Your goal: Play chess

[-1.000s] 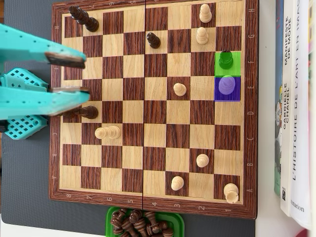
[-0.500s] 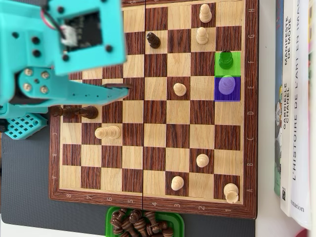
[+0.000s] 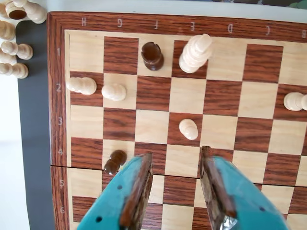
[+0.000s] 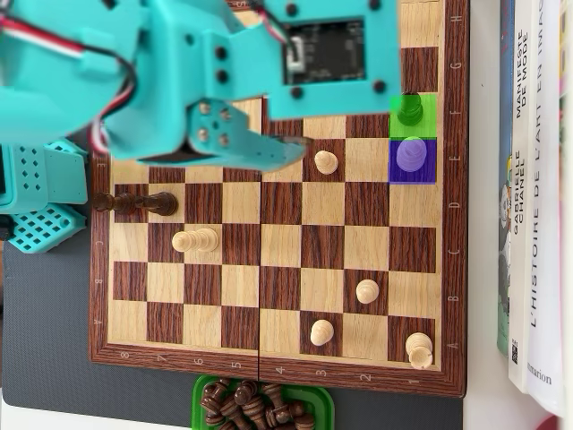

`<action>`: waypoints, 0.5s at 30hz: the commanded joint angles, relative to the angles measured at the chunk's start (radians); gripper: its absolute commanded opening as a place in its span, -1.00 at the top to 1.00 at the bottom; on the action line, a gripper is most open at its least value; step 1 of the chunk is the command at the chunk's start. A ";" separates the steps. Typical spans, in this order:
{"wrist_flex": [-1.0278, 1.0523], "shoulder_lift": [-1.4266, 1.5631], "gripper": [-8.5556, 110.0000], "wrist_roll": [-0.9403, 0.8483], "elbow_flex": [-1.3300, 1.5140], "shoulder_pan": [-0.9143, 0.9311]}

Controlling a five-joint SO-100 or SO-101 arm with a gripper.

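We are in the approach step: the open, empty pincer must advance to the dark rook ahead and straddle it.

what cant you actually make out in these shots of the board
- Overhead view: the turquoise plastic arm hides the wooden chessboard's upper left squares.
- Overhead view: the tool's fingertips are under the arm.
- Wrist view: the white pieces beside the board are cut off by the left edge.
- Wrist view: board rows past six are out of frame.

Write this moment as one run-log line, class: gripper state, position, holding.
gripper: open | position: above chessboard near light pawn | holding: nothing | green-marked dark piece: untouched
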 commanded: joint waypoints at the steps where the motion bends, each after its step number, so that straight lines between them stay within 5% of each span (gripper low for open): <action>1: -0.008 -0.029 0.60 0.000 -0.091 0.002; 15: -0.011 -0.278 0.60 0.000 -0.304 -0.017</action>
